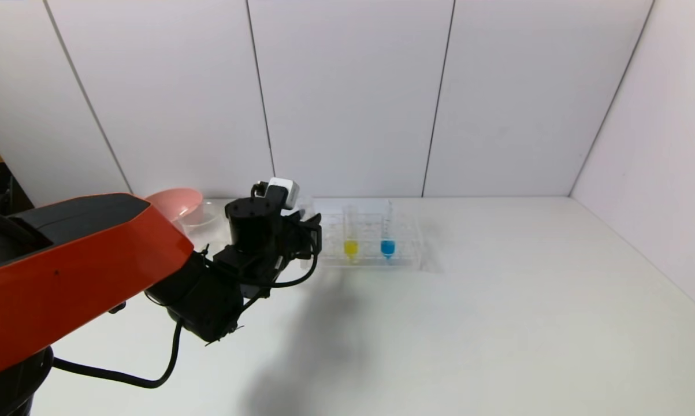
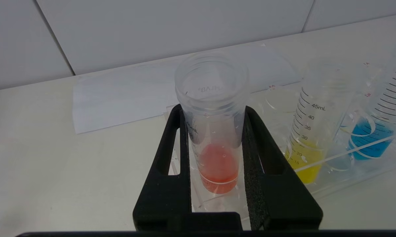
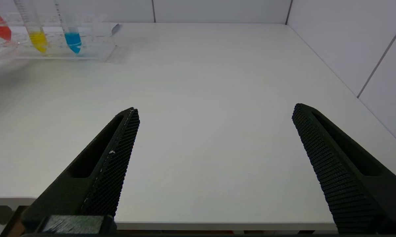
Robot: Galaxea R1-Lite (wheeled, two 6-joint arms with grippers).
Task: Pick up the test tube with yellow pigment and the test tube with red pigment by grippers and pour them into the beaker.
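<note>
On the white matte worktop point(image 1: 497, 323), at its back near the middle, a clear plastic rack point(image 1: 405, 254) with transparent walls, holding slender clear graduated tubes with printed black scale marks and threaded open mouths. Clamped between the two long black fingers point(image 2: 267, 184) of the left end effector point(image 2: 214, 131), fingers lined with coarse foam-like pads and pressed flat against both sides: the test tube with red pigment point(image 2: 214, 144), upright, red-orange liquid pooled in its tapered bottom, base at the rack's end slot; whether lifted clear of the rack, cannot tell. Just beside it in the rack, the test tube with yellow pigment point(image 2: 308, 141), upright, bright yellow liquid low in its bottom, and next along, a tube with blue liquid point(image 2: 372, 138). Behind the rack, flat on the worktop, a pale sheet of paper point(image 2: 118, 98). Left of the rack in the head view, partly hidden behind the black and orange left arm point(image 1: 81, 271), a smooth pink bowl point(image 1: 177, 202) and, touching or just beside it, the clear beaker point(image 1: 200, 216), only its rim and wall showing. Near the worktop's front edge, well apart from the rack, the right end effector point(image 3: 214, 112), spread wide over bare surface, gripping nothing, its fingers long, tapered and faced with a fine diamond-grid texture.
</note>
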